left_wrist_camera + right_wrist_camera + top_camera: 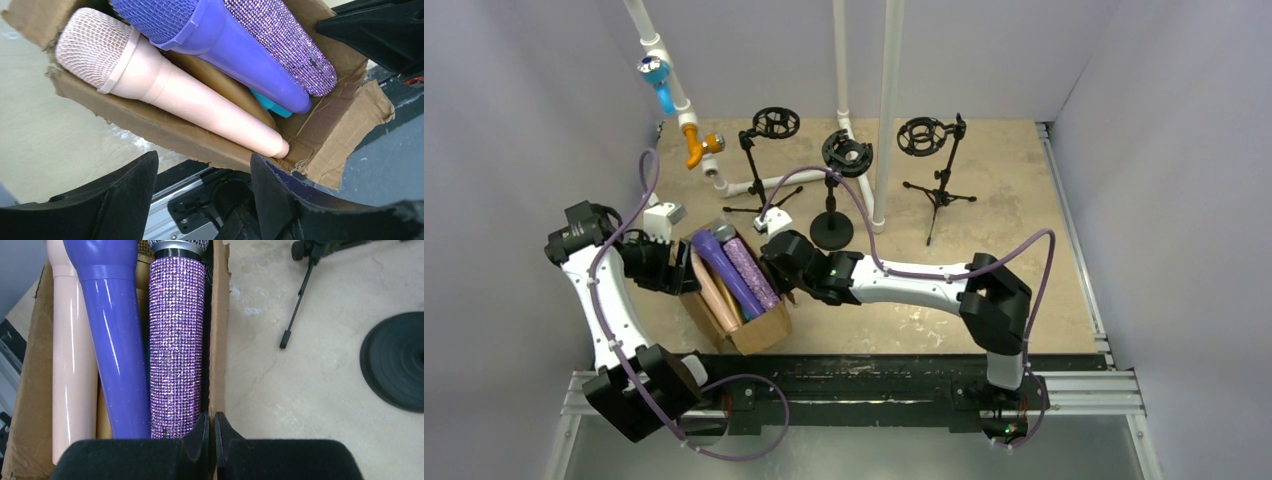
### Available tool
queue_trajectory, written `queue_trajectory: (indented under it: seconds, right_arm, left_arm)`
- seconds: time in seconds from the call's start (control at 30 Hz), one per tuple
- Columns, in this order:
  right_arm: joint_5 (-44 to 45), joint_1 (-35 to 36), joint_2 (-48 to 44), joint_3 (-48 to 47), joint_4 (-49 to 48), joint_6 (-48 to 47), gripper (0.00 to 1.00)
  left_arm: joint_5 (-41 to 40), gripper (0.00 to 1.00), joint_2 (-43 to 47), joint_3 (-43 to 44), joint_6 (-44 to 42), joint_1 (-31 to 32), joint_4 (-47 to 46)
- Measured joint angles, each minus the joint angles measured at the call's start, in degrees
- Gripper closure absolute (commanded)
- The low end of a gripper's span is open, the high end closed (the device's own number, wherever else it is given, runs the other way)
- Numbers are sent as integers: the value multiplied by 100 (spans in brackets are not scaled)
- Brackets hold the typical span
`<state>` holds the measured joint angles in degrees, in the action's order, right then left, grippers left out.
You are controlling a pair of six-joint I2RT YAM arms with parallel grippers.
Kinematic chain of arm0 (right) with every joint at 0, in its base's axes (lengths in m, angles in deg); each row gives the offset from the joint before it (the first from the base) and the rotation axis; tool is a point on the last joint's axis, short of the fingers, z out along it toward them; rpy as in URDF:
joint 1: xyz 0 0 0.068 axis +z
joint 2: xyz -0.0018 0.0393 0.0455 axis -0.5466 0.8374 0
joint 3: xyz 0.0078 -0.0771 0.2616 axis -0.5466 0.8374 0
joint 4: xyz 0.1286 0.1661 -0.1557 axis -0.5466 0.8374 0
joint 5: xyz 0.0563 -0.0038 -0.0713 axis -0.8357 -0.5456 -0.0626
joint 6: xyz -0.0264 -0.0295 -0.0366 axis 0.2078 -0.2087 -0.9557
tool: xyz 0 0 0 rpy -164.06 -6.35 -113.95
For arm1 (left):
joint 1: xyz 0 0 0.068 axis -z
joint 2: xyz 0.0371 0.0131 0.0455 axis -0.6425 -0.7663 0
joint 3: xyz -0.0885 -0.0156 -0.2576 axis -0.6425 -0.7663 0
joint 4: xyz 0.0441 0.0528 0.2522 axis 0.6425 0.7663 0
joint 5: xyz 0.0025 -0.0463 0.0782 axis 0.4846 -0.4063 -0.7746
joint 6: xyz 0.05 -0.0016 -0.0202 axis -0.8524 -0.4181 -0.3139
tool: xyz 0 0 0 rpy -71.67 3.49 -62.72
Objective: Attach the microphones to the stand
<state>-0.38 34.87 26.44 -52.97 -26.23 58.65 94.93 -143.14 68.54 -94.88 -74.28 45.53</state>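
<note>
Several microphones lie in an open cardboard box (pixel 759 335): a peach one (pixel 165 85), a purple one (pixel 225 45) and a purple glitter one (pixel 176 350) on top, with a gold one (pixel 220 82) and a teal one (pixel 272 106) beneath. My right gripper (pixel 214 432) is shut on the box's right wall (pixel 218 340), beside the glitter microphone. My left gripper (pixel 202 187) is open at the box's left side, just below its torn wall (pixel 150 132), with nothing between its fingers. Three black stands with ring clips (pixel 774 123) (pixel 846 153) (pixel 924 135) stand behind the box.
A white pipe frame (pixel 886 100) rises at the back, carrying a blue tap (pixel 656 75) and an orange one (pixel 699 145). The middle stand's round base (pixel 395 360) and a tripod leg (pixel 296 305) lie right of the box. A metal rail (pixel 874 385) runs along the near edge.
</note>
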Motion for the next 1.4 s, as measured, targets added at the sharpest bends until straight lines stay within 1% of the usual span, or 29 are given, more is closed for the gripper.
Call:
queue_trajectory:
  seconds: [0.1,0.2,0.3,0.37,0.43,0.53,0.6,0.67,0.77,0.8,1.03,1.2,1.4]
  right_arm:
    - [101,66,-210,221,87,87,100]
    - [109,116,-365,376,149,177,99]
    - [109,179,-494,485,216,234,96]
    - [111,214,-542,509,286,256,91]
    - [109,249,-577,518,363,269,81]
    - [107,260,-623,518,400,269,63]
    - [85,260,-699,516,400,247,56]
    - [63,260,-804,501,389,197,52]
    - [52,260,-968,352,369,81,50]
    - [39,260,-990,247,350,35,50]
    - [-459,260,-831,-634,227,-160,50]
    - [-813,260,-275,-1215,229,-251,51]
    - [-855,260,437,-1480,494,-352,52]
  left_arm:
    - [-101,37,-22,-269,197,354,-109]
    - [-162,43,-203,-385,391,590,-181]
    - [-269,53,-507,-398,557,625,-387]
    - [-358,62,-619,-413,662,625,-531]
    - [-417,69,-616,-459,752,625,-645]
    - [-461,74,-531,-516,841,625,-723]
    - [-498,78,-481,-588,883,625,-769]
    - [-501,85,-481,-658,929,625,-828]
    - [-468,99,-485,-717,1051,625,-883]
    - [-442,100,-498,-719,1097,625,-881]
    - [-249,100,-612,-691,1355,656,-892]
    - [-166,100,-588,-691,1458,826,-1097]
    - [-42,100,-590,-697,1499,962,-1355]
